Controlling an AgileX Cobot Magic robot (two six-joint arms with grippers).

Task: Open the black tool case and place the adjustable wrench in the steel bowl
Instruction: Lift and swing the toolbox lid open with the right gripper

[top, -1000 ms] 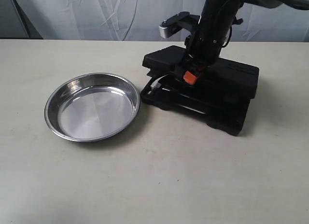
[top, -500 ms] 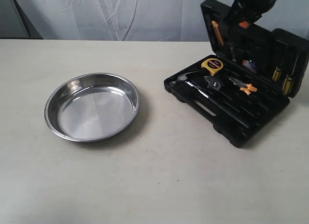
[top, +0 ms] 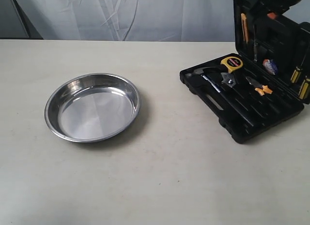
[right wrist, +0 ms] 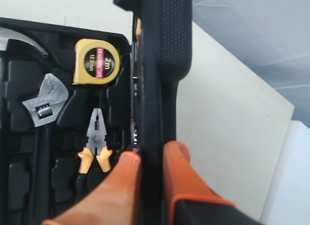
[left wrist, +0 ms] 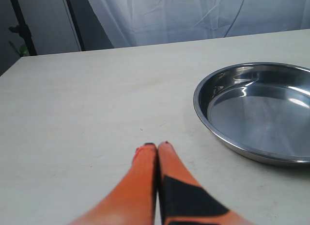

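Step one looks basically done. The black tool case (top: pixel 242 120) is open, with its lid (top: pixel 276 40) standing near upright behind the tray. The right gripper (right wrist: pixel 151 154) is clamped on the lid's free edge, one orange finger on each side. The left gripper (left wrist: pixel 156 146) has its fingers pressed together on nothing, well above the table (left wrist: pixel 72 99) near the steel bowl (top: pixel 92 111) (nothing in it yet).

The adjustable wrench (top: pixel 227 80) sits in its moulded slot between the hammer (top: pixel 206 78) and the pliers (top: pixel 256 87), just beside the tape measure (top: pixel 232 63) and well apart from the bowl. Its long axis runs parallel to the case's long side. The silver head is at the tape-measure end, nearer the bowl, and the black handle runs toward the near right in the exterior view.

Next, my read: release the lid if it holds up, drop to the wrench, and close across the handle, jaws square to that axis. The slot looks tight for fingertips.
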